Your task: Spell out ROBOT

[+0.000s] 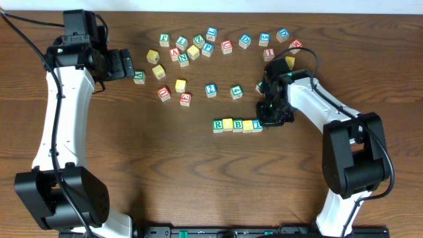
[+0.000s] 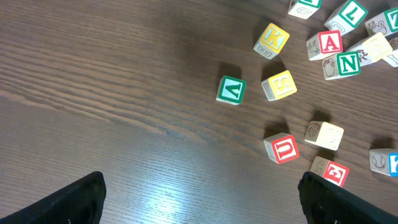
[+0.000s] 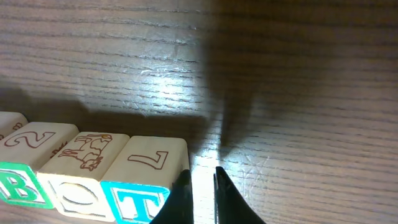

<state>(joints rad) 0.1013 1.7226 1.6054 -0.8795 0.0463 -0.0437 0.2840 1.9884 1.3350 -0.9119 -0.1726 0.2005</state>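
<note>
ROBOT row [image 1: 236, 125] lies spelled out low on the counter [image 1: 165, 178], its long axis running left to right. The blue-bordered T cube [image 3: 140, 186] closes the row's right end. The right claw [image 3: 200, 173] sits just beside that cube's outer side, fingers nearly together and holding nothing. The left claw [image 2: 199, 186] hangs spread wide, well apart from the row, over spare letter cubes [image 2: 280, 84].
</note>
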